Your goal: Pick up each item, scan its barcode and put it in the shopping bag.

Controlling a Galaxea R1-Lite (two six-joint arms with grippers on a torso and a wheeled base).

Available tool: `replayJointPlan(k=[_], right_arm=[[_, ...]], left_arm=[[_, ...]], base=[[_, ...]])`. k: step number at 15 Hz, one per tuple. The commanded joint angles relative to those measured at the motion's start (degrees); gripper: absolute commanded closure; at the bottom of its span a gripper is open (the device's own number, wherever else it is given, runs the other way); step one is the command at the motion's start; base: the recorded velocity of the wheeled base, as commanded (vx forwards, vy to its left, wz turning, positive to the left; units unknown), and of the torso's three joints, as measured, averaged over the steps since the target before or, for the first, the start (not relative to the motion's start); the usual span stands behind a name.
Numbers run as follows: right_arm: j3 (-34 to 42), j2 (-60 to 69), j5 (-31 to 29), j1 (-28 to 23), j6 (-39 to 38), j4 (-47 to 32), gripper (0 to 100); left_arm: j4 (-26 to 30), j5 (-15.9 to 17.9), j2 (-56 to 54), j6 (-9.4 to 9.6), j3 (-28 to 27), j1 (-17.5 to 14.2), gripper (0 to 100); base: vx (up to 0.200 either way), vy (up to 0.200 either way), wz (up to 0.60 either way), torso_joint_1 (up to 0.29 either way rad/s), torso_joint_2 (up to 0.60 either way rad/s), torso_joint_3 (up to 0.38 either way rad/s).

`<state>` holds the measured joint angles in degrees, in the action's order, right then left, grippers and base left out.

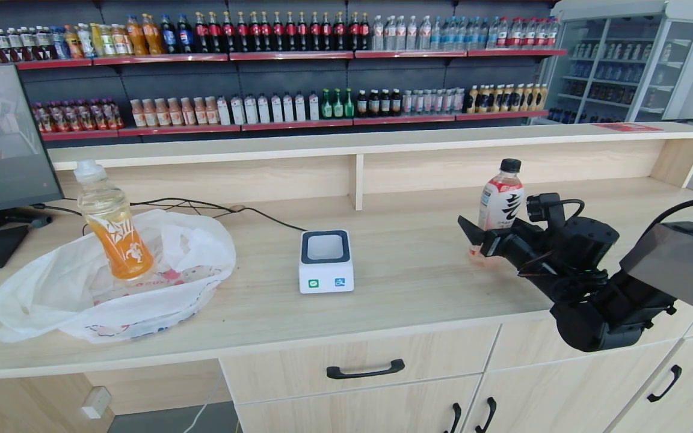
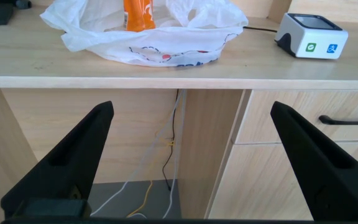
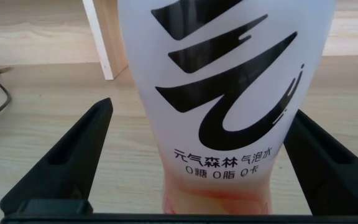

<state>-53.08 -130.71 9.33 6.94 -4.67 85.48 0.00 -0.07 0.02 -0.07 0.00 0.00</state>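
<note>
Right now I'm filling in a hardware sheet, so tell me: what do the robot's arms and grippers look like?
The right arm is black with a grey section further up, built of bulky rounded joint housings, with a thin black cable looping over the wrist beside a small cylindrical camera. The right gripper and left gripper each have two matte black, wedge-shaped fingers tapering to the tip.
</note>
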Motion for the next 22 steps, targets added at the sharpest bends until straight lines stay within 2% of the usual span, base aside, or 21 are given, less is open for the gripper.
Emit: replayJointPlan(k=[1, 14, 20, 22], right_arm=[[0.2, -0.2, 0.0, 0.0, 0.0, 0.1, 100], [0.5, 2.0, 0.2, 0.4, -0.1, 2.4, 100], [6.5, 12.0, 0.0, 1.4, 0.3, 2.1, 100], [10.6, 16.7, -0.2, 2.2, 1.4, 2.0, 100]], left_arm=[[0.0, 0.0, 0.0, -0.01, 0.0, 0.0, 0], [0.0, 0.0, 0.0, -0.01, 0.0, 0.0, 0], [0.0, 0.0, 0.0, -0.01, 0.0, 0.0, 0], [0.0, 0.0, 0.0, -0.01, 0.0, 0.0, 0]], base=[[0.0, 0.0, 0.0, 0.0, 0.0, 0.0], [0.0, 0.0, 0.0, 0.0, 0.0, 0.0], [0.0, 0.0, 0.0, 0.0, 0.0, 0.0], [0.0, 0.0, 0.0, 0.0, 0.0, 0.0]])
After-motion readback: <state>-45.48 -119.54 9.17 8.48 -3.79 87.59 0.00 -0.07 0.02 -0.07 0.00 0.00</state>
